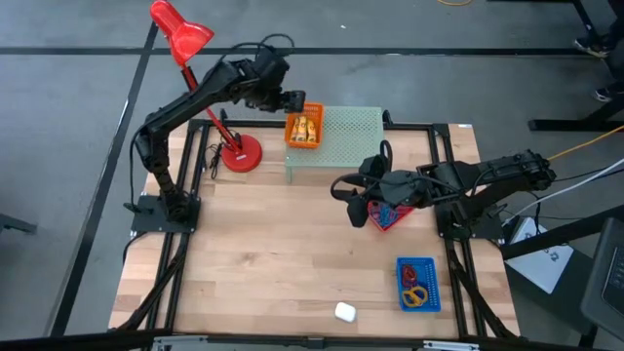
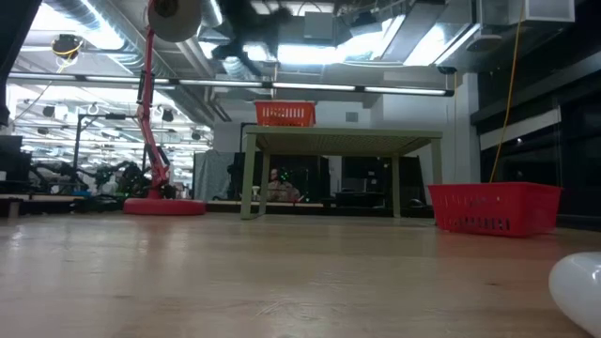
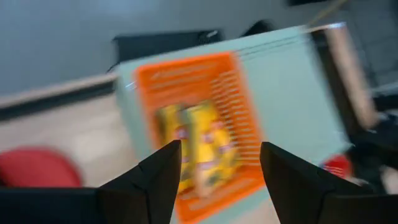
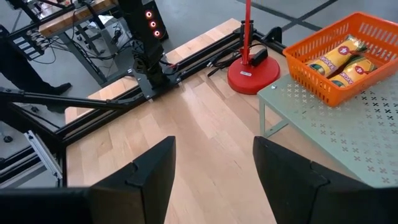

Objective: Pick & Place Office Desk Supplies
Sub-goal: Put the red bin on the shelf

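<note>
Upper centre: left gripper, jaws released, above orange basket of yellow tubes; it should retreat vertically to avoid snagging.

Left wrist view motion-blurred: tube labels unreadable. Red basket half hidden under right arm. Blue basket loops too small to count.

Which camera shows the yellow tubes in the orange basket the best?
The right wrist view: the yellow tubes lie sharp and unblocked in the orange basket. The left wrist view shows them blurred, the high view tiny, and the low view shows only the basket's side.
</note>
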Motion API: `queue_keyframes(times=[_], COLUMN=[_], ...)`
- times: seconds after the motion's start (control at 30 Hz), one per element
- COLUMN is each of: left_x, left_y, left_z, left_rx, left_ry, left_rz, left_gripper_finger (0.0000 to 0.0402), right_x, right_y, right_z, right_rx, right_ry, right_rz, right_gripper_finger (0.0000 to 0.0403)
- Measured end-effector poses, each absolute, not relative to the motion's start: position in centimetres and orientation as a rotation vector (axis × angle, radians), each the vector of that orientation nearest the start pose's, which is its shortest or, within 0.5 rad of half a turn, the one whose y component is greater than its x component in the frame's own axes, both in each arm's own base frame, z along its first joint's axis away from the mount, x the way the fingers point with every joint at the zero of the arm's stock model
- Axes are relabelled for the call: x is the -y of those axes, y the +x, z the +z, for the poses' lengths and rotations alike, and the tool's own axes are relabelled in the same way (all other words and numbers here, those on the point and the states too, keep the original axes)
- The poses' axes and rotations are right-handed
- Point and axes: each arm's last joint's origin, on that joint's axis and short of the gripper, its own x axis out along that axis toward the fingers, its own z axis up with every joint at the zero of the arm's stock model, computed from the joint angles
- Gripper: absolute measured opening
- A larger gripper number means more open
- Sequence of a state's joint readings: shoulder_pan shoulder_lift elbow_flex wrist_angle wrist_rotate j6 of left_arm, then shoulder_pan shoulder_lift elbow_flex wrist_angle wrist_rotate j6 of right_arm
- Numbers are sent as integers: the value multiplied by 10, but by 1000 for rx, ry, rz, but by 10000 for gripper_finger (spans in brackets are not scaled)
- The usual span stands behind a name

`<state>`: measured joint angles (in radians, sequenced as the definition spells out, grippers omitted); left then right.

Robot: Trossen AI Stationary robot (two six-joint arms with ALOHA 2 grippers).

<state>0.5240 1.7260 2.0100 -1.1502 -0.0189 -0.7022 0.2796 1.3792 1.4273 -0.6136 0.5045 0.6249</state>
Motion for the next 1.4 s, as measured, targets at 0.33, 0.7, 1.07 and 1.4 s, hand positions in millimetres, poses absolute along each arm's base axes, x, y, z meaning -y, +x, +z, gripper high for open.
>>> queue_keyframes(times=[0.33, 0.7, 1.07, 1.4], left_x=[-99, -20, 16, 19], left_y=[303, 250, 161, 97], left_z=[528, 560, 538, 436], left_rx=[-176, -116, 7, 141], left_ry=[-426, -162, -199, -432], left_rz=[454, 325, 328, 234], left_gripper_finger=[217, 217, 217, 217], right_x=[-65, -63, -49, -48], right_y=[282, 286, 292, 252], right_z=[385, 391, 364, 317], right_rx=[-412, -336, -415, -687], right_ry=[353, 458, 758, 1006], right_rz=[-420, -421, -646, -1292], right_gripper_finger=[217, 217, 217, 217])
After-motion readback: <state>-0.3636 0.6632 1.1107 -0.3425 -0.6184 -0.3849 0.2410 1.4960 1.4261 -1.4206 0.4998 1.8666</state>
